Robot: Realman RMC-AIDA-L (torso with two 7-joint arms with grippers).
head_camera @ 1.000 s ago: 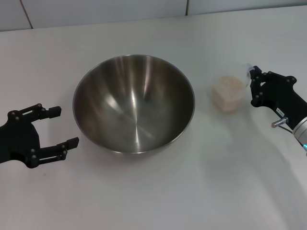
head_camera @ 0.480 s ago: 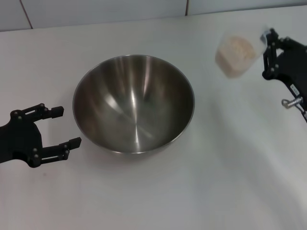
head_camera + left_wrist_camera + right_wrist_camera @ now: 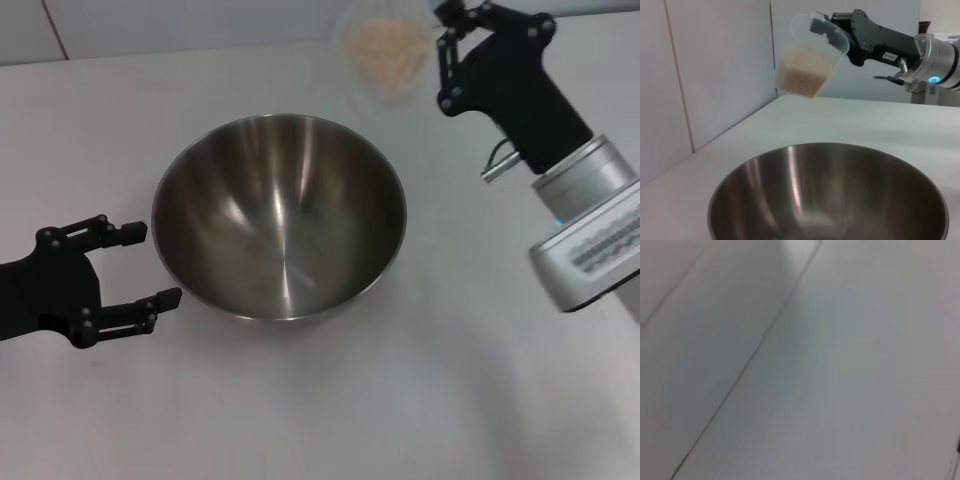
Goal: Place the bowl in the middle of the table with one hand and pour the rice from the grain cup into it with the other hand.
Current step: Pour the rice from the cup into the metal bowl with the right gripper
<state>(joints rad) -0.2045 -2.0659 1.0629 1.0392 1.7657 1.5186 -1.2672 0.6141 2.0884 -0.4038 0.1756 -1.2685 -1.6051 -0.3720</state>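
So compared with a second earlier, the grain cup [image 3: 385, 45] had gone from sitting on the bench [image 3: 330, 410] at about 3 o'clock of the bowl [image 3: 279, 215] to hanging in the air up around 1 o'clock of it, near the back wall. The right gripper [image 3: 440, 40] carried it there, swinging up and inward the whole way. The left gripper [image 3: 140, 265] barely budged, maybe crept a hair closer to the bowl. The bowl itself didn't move at all.

The cup was tipped a bit in the left wrist view [image 3: 812, 55], its long axis leaning so the open mouth pointed up and toward the right arm, base angled down toward the bowl's side. Not tipped enough to spill anything.

The rice [image 3: 800, 70] was all in the cup, filling roughly the lower half as a pale beige heap. The bowl sat upright around the middle of the bench, mouth up, with nothing in it but reflections on the brushed inside.

The right gripper was pinching the cup at its rim, fingers closed onto the plastic. The left gripper sat low at 9 o'clock of the bowl, fingers spread wide, tips just beside the rim but not touching it.

The right wrist view was just blank pale surface with a faint seam line.
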